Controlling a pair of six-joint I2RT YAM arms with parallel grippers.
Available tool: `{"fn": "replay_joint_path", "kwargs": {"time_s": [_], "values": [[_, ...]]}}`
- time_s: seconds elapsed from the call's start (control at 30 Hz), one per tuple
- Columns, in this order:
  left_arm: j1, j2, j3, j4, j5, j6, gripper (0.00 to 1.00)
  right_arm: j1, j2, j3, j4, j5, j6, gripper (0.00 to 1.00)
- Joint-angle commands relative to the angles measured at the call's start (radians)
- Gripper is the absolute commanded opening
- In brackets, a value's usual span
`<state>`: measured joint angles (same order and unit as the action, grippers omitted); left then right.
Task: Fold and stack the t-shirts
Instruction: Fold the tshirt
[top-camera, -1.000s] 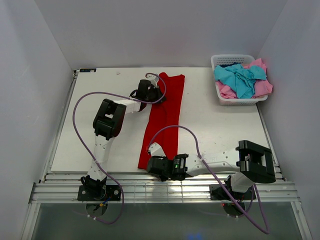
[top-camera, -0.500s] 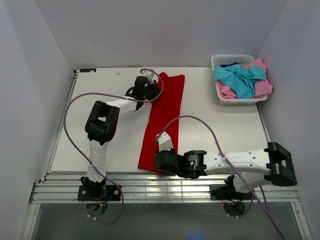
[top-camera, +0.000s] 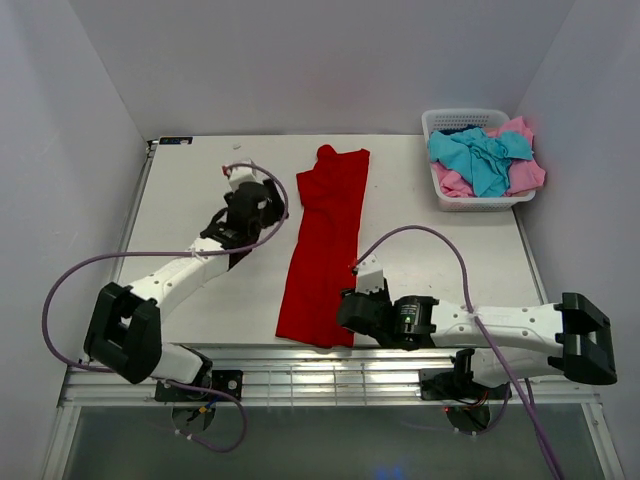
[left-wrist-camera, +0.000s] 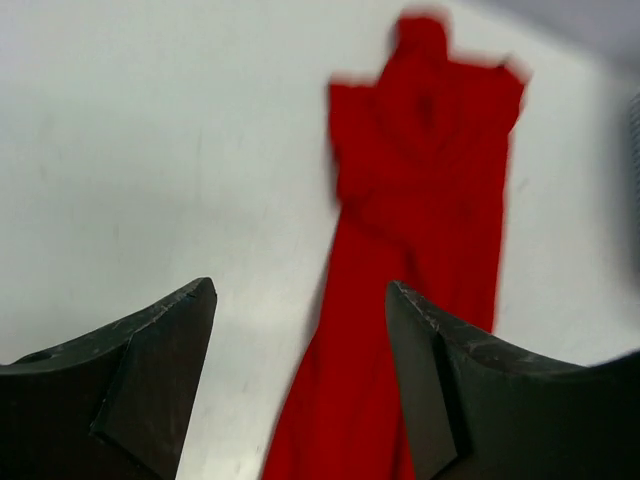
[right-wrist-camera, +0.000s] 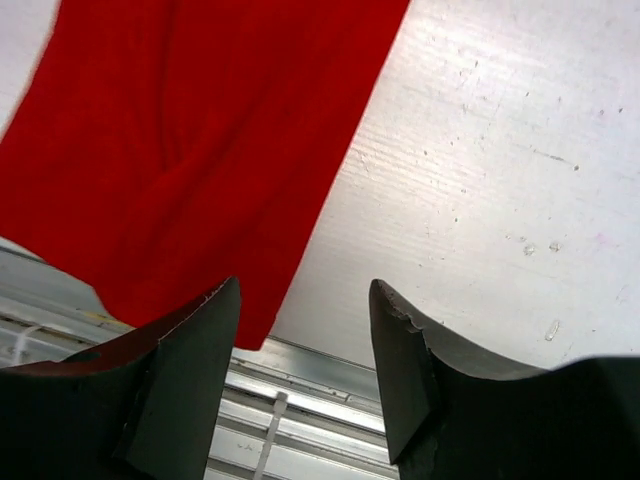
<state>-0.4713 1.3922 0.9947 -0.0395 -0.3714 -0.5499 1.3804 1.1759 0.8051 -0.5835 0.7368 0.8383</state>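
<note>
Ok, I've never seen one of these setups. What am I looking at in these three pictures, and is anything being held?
Two robot arms are bolted at the near edge of a white table. The wide picture comes from a fixed camera above and behind them. The other two come from a small camera on each wrist, so the dark wedges at the bottom are that arm's own fingers. The left gripper and right gripper are both open and hold nothing. A red t-shirt lies folded into a long narrow strip on the table. At the far right a white basket holds a turquoise shirt and a pink shirt, crumpled.
</note>
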Motion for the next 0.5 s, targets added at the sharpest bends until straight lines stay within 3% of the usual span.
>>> {"fn": "replay_joint_path", "kwargs": {"time_s": [0.0, 0.17, 0.47], "values": [[-0.128, 0.019, -0.131, -0.255, -0.092, -0.105, 0.79, -0.043, 0.039, -0.058, 0.055, -0.042, 0.033, 0.61], [-0.213, 0.005, -0.215, -0.332, -0.075, -0.231, 0.79, -0.096, -0.005, -0.187, 0.285, -0.154, 0.002, 0.63], [-0.26, -0.119, -0.327, -0.439, -0.022, -0.337, 0.79, -0.11, 0.031, -0.267, 0.416, -0.24, -0.011, 0.65]]}}
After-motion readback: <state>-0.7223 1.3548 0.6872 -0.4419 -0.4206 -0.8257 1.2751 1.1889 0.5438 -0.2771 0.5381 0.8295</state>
